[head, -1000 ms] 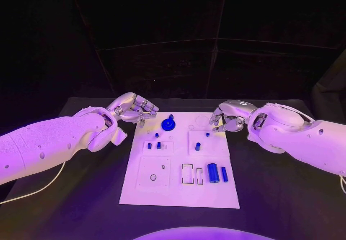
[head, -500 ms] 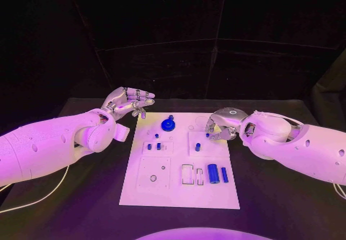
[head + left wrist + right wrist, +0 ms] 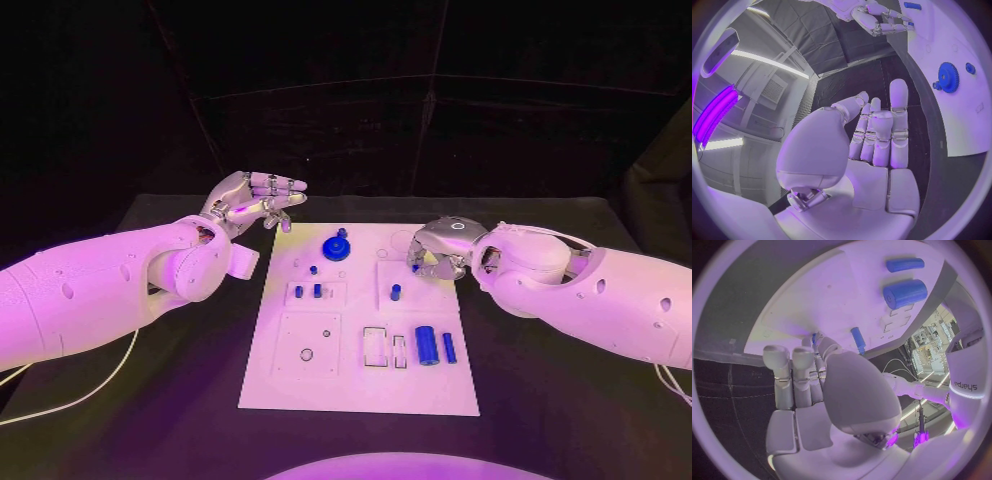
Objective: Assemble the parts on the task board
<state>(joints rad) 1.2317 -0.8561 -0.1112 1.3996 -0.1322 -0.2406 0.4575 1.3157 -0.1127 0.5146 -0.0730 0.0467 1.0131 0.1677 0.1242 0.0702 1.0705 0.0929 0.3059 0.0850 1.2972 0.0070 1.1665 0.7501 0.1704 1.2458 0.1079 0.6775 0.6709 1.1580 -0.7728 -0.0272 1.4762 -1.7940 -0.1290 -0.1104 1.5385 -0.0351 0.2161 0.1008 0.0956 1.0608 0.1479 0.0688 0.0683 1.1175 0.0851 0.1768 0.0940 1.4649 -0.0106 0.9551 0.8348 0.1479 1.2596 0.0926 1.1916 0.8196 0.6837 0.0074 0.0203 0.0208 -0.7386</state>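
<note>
Left hand (image 3: 257,203) raised off the board (image 3: 361,390), fingers close together, holding nothing. Right hand (image 3: 437,250) over board's far right edge, fingers curled; grasp unclear.

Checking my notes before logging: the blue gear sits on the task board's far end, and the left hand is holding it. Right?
Not quite. The blue gear does sit at the task board's far end, but the left hand holds nothing: the head view shows it raised beside the board, apart from the gear.

task board (image 3: 361,385): matt white plastic | parts (image 3: 427,346): smooth blue plastic | table (image 3: 548,400): matt black
</note>
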